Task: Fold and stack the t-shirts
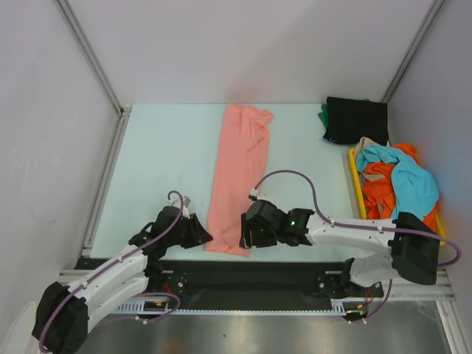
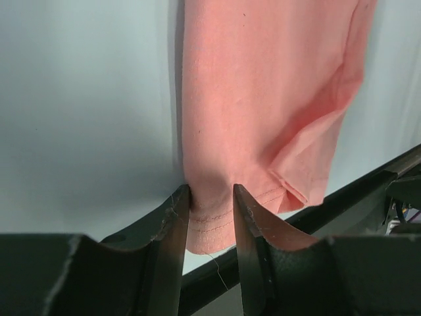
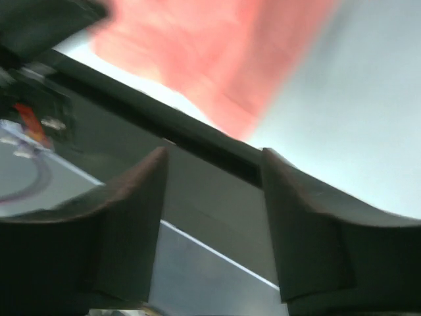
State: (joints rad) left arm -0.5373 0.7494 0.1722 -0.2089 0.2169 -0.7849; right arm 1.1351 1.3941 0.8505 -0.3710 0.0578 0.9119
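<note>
A salmon pink t-shirt (image 1: 237, 177), folded into a long narrow strip, lies down the middle of the table. My left gripper (image 1: 204, 237) is at its near left corner. In the left wrist view the hem of the pink t-shirt (image 2: 263, 99) lies beneath the two parted fingers, so the left gripper (image 2: 209, 192) is not yet shut on it. My right gripper (image 1: 245, 237) hovers at the near right corner. In the blurred right wrist view the right gripper (image 3: 214, 153) stands open and holds nothing, with the pink t-shirt (image 3: 210, 59) beyond its fingertips.
A folded black t-shirt (image 1: 358, 119) lies at the back right with a green one (image 1: 323, 116) showing under it. A yellow tray (image 1: 356, 184) on the right holds a heap of turquoise (image 1: 409, 181), orange (image 1: 380, 195) and beige (image 1: 363, 146) t-shirts. The table's dark front rail (image 2: 368, 181) runs just on the near side of the grippers.
</note>
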